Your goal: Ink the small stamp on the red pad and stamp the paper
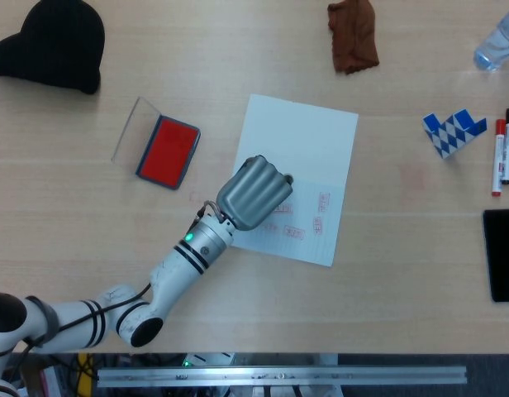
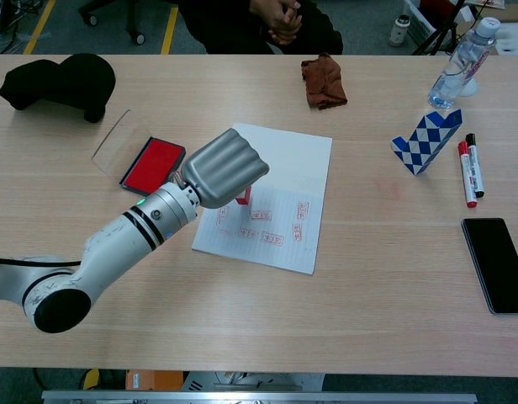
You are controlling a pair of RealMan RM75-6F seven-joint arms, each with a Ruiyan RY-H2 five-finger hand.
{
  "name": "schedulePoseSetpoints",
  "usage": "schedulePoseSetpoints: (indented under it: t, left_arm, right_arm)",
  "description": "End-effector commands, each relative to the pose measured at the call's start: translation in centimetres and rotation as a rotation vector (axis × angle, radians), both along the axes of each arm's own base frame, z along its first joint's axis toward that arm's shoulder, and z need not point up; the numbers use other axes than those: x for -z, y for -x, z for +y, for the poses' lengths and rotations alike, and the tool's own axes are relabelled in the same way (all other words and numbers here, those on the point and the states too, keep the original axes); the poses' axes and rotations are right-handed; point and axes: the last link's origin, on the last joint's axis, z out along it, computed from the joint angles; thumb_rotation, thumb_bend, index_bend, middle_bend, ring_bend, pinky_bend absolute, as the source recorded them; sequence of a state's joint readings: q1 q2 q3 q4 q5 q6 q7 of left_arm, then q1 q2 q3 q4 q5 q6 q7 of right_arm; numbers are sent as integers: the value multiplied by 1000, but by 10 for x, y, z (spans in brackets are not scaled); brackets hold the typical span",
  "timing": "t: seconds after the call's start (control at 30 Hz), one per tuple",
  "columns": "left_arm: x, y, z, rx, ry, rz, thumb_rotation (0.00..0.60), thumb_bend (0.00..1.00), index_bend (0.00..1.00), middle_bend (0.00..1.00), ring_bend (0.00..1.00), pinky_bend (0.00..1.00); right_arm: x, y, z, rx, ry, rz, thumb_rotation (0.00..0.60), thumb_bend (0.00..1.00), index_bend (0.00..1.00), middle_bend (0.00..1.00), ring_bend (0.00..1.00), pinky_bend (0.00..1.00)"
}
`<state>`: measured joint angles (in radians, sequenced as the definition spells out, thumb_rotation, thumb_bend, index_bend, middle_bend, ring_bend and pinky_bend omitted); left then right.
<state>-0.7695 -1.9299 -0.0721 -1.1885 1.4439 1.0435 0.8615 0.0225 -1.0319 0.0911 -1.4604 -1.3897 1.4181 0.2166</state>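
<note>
Chest view showed the left hand (image 2: 227, 167) curled around the stamp (image 2: 243, 196), its red tip at the paper (image 2: 284, 181) among the prints. It needed a flat, square press without sliding. The pad (image 2: 153, 163) lay open nearby.

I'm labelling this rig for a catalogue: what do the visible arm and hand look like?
Only the left arm shows: glossy white rounded segments, black bands near the wrist, a black joint cap at the elbow and a small green light by the wrist. The left hand is matte silver-grey with ribbed fingers; thin wires show at the wrist.
</note>
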Motion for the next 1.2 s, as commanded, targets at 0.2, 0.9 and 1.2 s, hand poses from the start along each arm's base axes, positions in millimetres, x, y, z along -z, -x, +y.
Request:
schedulePoseSetpoints:
  t: [0.2, 0.9, 1.2]
  left_arm:
    - [0, 9, 5, 13, -30, 39, 600, 339, 663, 995, 997, 1000]
    - [8, 19, 5, 25, -25, 90, 600, 339, 663, 996, 997, 1000]
    - [14, 19, 6, 18, -17, 101, 600, 340, 663, 996, 997, 1000]
  right_arm:
    - [2, 0, -2, -4, -5, -3, 600, 264, 223, 311, 314, 391]
    - [0, -1, 1, 0, -1, 1, 600, 264, 223, 311, 314, 391]
    - [-1, 1, 2, 6, 4, 4, 600, 264, 223, 311, 314, 391]
